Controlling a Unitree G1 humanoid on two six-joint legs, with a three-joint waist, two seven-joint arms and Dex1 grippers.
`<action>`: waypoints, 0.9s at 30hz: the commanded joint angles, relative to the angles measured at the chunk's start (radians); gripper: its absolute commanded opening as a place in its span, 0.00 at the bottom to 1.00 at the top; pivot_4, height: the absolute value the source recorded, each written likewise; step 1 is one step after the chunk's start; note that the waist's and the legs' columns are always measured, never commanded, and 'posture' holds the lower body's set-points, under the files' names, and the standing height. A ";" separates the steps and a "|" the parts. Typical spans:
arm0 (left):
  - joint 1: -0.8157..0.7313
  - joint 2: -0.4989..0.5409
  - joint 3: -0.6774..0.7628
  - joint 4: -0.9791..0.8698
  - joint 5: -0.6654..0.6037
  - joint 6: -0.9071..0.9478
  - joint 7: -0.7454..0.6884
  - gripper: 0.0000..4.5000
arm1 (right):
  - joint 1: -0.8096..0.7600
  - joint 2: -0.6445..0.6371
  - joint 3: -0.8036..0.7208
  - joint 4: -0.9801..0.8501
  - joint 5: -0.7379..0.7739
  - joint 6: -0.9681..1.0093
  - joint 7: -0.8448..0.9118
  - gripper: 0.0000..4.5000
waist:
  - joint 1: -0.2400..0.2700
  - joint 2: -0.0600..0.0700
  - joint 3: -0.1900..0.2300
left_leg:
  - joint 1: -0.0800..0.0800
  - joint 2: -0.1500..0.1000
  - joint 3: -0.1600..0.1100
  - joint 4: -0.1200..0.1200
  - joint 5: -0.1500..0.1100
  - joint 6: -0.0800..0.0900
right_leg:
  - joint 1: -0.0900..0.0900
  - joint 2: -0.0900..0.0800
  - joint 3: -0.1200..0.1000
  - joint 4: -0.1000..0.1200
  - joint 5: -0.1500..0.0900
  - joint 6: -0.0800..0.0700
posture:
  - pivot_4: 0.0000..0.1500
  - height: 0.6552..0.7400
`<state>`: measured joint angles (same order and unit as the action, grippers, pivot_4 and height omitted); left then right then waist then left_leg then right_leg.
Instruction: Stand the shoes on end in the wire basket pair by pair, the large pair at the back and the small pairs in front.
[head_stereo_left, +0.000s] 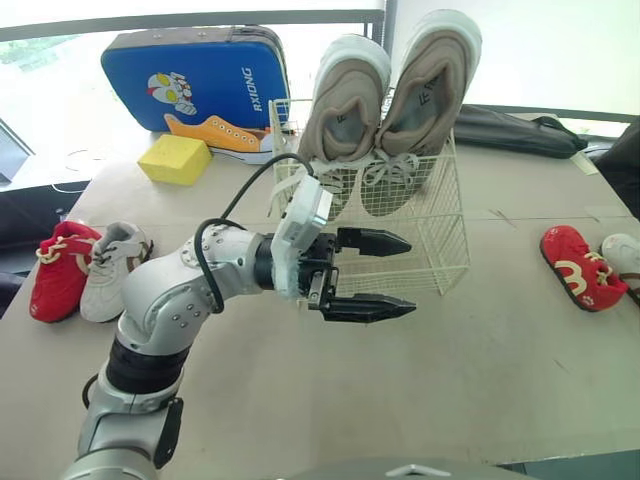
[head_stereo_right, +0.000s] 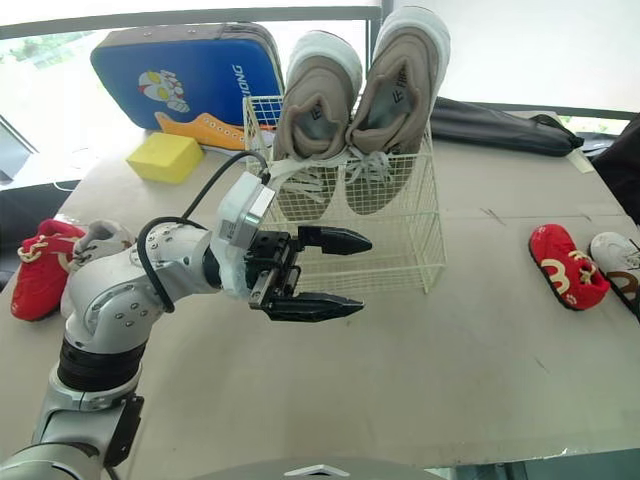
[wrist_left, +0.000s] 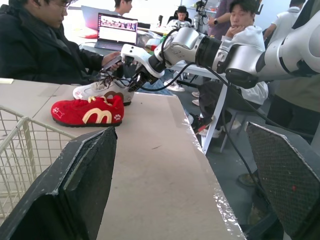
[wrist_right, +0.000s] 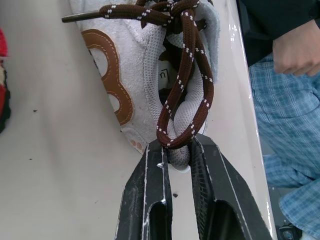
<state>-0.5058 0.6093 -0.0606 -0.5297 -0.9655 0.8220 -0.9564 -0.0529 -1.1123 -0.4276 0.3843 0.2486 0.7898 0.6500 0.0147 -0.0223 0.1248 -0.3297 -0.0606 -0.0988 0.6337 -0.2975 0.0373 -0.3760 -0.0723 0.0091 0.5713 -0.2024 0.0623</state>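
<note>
Two large beige shoes (head_stereo_left: 385, 100) stand on end at the back of the white wire basket (head_stereo_left: 440, 255). My left gripper (head_stereo_left: 410, 277) hangs open and empty just in front of the basket. At the table's right lie a small red shoe (head_stereo_left: 578, 266) and a small white shoe (wrist_right: 145, 75) with brown laces. My right gripper (wrist_right: 177, 150) is shut on the white shoe's heel rim; the left wrist view shows that gripper (wrist_left: 137, 80) at the shoe (wrist_left: 100, 91), behind the red one (wrist_left: 90, 111). Another small red shoe (head_stereo_left: 58, 270) and a small grey-white shoe (head_stereo_left: 112, 268) lie at the left.
A blue case (head_stereo_left: 195, 80), a yellow block (head_stereo_left: 175, 158) and a black bag (head_stereo_left: 520, 130) sit along the table's back. Several people (wrist_left: 35, 45) sit close beyond the table's right edge; a hand (wrist_right: 297, 47) is near the white shoe.
</note>
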 joint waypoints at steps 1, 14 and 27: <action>0.003 -0.012 0.021 -0.015 -0.022 -0.011 0.016 1.00 | 0.074 -0.002 -0.159 -0.147 0.023 0.034 0.004 0.00 | 0.002 0.002 0.000 | 0.000 0.000 0.000 0.000 0.000 0.000 | 0.000 0.000 0.000 0.000 0.000 0.000 | 1.00 1.00; -0.071 -0.052 0.134 0.168 -0.144 0.078 0.139 1.00 | 0.255 0.030 -0.724 -0.802 0.191 0.025 0.278 0.00 | -0.001 0.001 0.002 | 0.000 0.000 0.000 0.000 -0.002 -0.003 | 0.000 0.001 -0.001 0.000 0.001 0.005 | 1.00 1.00; -0.500 0.281 0.151 0.808 -0.289 0.631 -0.105 1.00 | -0.245 -0.392 -0.114 -0.795 0.435 -0.547 0.572 0.00 | -0.021 -0.002 0.012 | 0.000 0.000 -0.005 -0.001 -0.002 -0.004 | -0.001 -0.001 -0.009 -0.002 0.001 0.005 | 1.00 1.00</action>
<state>-0.9613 0.8879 0.1321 0.2700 -1.2794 1.4052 -1.0139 -0.2302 -1.4803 -0.6350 -0.4567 0.6692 0.3407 1.2217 -0.0061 -0.0243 0.1368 -0.3302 -0.0620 -0.1039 0.6325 -0.2995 0.0326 -0.3776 -0.0759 -0.0004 0.5698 -0.2014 0.0670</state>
